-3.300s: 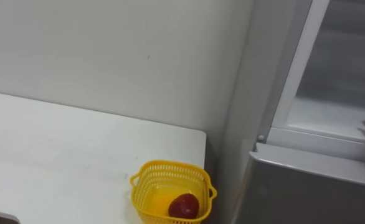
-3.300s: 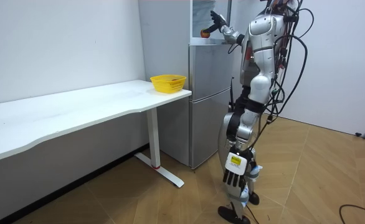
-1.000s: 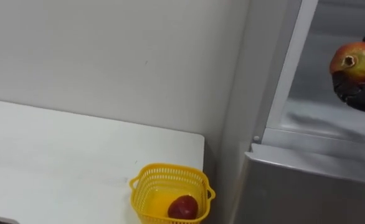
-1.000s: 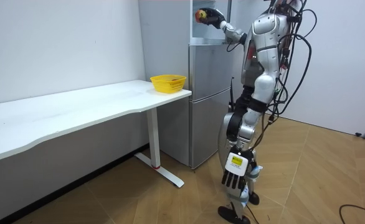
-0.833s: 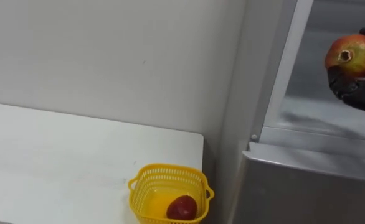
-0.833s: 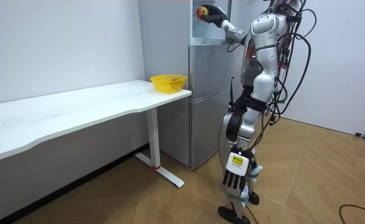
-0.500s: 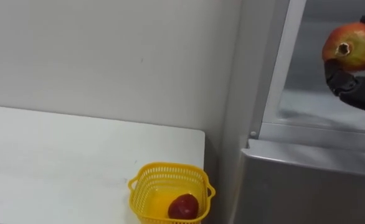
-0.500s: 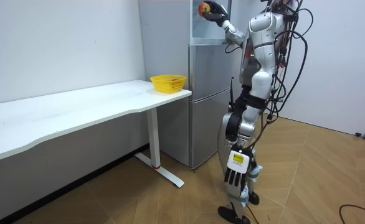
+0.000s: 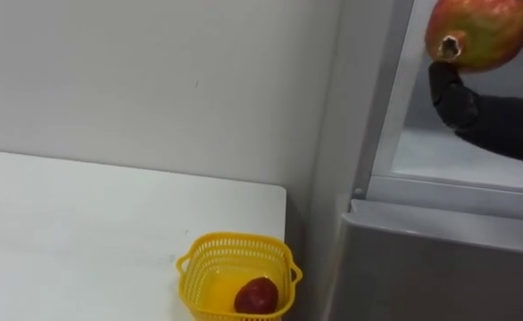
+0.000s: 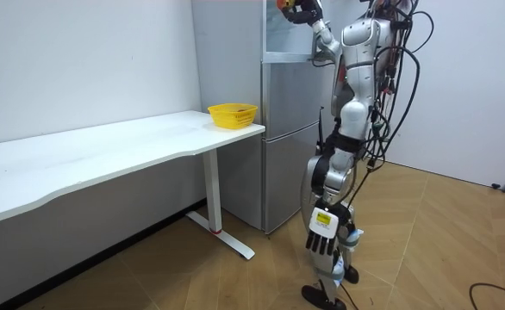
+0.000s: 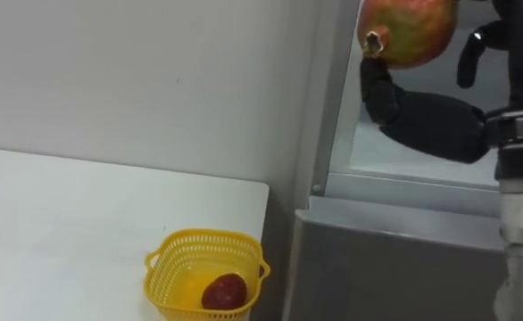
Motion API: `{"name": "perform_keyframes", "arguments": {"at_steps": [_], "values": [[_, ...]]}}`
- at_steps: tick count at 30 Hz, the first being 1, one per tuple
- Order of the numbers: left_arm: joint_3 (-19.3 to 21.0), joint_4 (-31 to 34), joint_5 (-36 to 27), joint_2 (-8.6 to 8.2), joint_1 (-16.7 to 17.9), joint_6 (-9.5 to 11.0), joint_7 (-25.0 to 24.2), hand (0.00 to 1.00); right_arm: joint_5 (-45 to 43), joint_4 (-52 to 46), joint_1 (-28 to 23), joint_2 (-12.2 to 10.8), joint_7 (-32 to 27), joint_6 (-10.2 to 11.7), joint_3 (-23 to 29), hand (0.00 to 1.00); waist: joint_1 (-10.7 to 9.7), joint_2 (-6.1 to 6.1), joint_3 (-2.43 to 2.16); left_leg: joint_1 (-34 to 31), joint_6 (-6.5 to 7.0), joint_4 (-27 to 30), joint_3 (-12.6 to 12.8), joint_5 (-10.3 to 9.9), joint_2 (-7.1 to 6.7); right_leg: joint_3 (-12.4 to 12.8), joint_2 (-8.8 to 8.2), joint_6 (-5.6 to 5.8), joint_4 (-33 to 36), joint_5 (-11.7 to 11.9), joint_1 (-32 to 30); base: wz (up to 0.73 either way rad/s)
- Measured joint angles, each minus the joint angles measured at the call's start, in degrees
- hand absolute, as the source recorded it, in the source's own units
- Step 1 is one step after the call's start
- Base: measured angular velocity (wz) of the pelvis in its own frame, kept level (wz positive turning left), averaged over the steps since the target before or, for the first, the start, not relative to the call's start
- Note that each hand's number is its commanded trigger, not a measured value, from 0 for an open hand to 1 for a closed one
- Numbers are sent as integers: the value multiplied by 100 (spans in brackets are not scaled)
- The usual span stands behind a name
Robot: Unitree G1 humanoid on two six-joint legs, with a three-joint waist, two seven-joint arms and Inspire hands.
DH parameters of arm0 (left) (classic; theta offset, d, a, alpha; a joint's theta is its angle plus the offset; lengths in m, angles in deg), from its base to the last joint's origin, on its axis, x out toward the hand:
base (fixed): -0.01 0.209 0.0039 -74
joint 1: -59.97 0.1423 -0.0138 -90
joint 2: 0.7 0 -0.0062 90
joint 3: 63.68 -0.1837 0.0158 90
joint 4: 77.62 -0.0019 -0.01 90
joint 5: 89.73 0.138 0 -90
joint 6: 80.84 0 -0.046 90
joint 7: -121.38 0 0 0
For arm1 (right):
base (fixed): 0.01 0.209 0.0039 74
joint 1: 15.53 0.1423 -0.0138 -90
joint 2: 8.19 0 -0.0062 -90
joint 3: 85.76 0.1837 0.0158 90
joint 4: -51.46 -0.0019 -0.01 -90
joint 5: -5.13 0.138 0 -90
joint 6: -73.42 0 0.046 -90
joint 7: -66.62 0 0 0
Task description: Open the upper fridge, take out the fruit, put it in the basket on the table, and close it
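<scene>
Standing on the wood floor (image 10: 459, 258) right in front of the grey fridge (image 9: 333, 178), the robot has its right arm raised to the open upper compartment. The right hand (image 9: 493, 123) is curled round a pomegranate (image 9: 480, 29), thumb on the near side and fingers on the far side, so the fruit sits gripped at the top of the hand. The pomegranate is red and yellow-green, with its small dark crown (image 9: 449, 45) turned toward the robot's left and slightly down. It is held in the air at the mouth of the upper compartment, above the pale shelf (image 9: 453, 159) and apart from it, close to the compartment's left frame (image 9: 395, 89). The lower door (image 9: 440, 267) is closed.

To the left of the fridge a white table (image 9: 83, 232) stands against a plain pale wall (image 9: 154, 80). A yellow plastic basket (image 9: 236, 240) sits at the table's corner nearest the fridge. A dark red fruit (image 9: 256, 295) lies in the basket, toward the fridge side; the rest of the basket floor looks yellow, and whether something else lies there cannot be told.

In the room view the left hand (image 10: 321, 245) hangs low beside the robot's leg, fingers relaxed and pointing to the floor, holding nothing.
</scene>
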Motion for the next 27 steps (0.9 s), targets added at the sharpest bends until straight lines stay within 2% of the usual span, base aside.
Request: {"name": "perform_keyframes", "arguments": {"at_steps": [3,5,9,17,21,27], "values": [[-3,-48,0,29,-29,119,-37,0,-227,-154,1,0,212,180,-201,100,27,-63,15,-3,-1,3,-5,0,4,-6,4,0,-2,0,1,0],[-13,-83,-6,39,-70,158,-65,0,-278,-171,0,0,322,325,-267,100,127,-106,25,1,0,2,3,-1,3,-6,1,0,-4,1,9,0],[-13,-137,-6,37,-106,190,-153,0,-462,-158,0,-1,569,471,-499,100,233,-138,29,6,1,0,-2,-1,-2,-10,-5,1,-20,2,23,0],[-119,-279,-6,47,-188,192,-172,0,-609,-158,3,-2,941,554,-936,100,425,-104,54,2,0,-19,-38,-1,10,-41,0,0,-19,1,11,0],[-149,-306,-5,93,-251,213,-172,0,-689,-154,15,-2,1030,563,-1113,100,476,-150,77,-31,0,-17,-127,-1,-1,-115,-8,1,-20,1,11,9],[-339,-279,-1,128,-260,219,-179,0,-704,201,29,0,1133,602,-1286,100,620,-229,83,-49,-1,-17,-184,0,-3,-201,-15,1,-29,1,21,5]]}}
